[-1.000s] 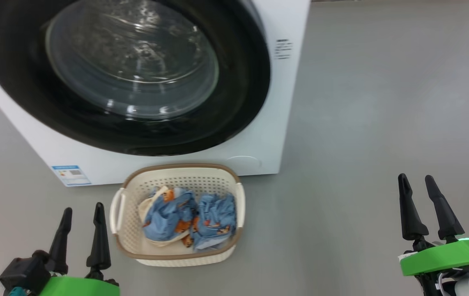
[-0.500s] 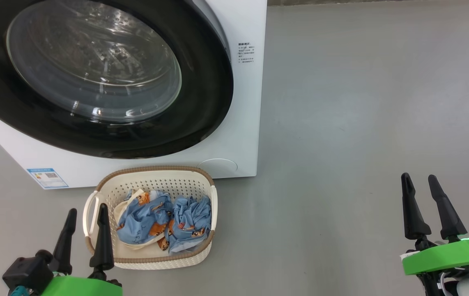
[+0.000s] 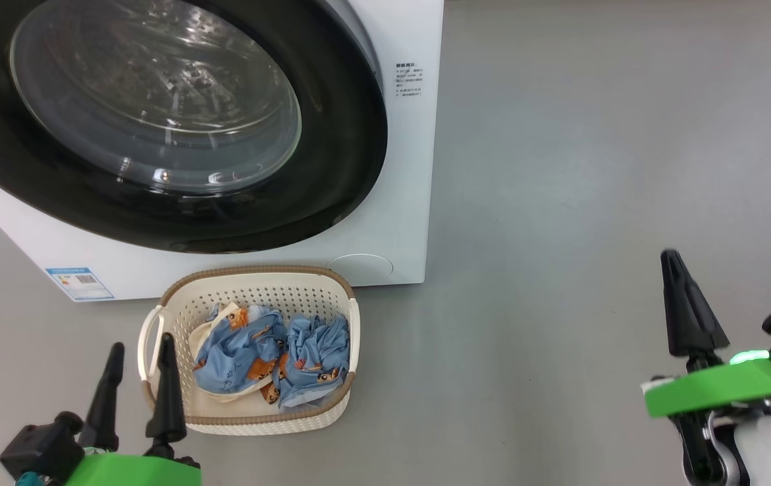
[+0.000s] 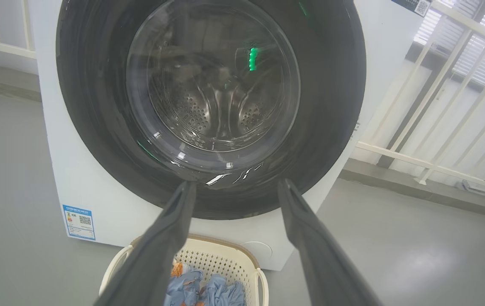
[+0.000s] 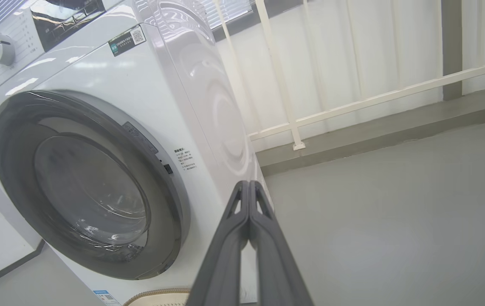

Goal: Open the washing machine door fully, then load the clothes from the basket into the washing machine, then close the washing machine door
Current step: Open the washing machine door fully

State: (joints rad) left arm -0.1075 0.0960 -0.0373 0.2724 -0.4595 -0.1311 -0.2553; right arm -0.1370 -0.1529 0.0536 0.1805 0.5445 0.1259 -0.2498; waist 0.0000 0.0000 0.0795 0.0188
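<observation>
Right gripper [image 3: 670, 263] is pressed together on nothing, left gripper [image 3: 142, 343] spread; door [image 3: 156, 121] not opened yet, clothes [image 3: 271, 354] all in basket [image 3: 250, 271].

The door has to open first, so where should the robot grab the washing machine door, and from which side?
Probably the right rim of the washing machine door, where its grey ring seems to carry a recessed slot. Come from the right with the right gripper, hooking behind that edge.
</observation>
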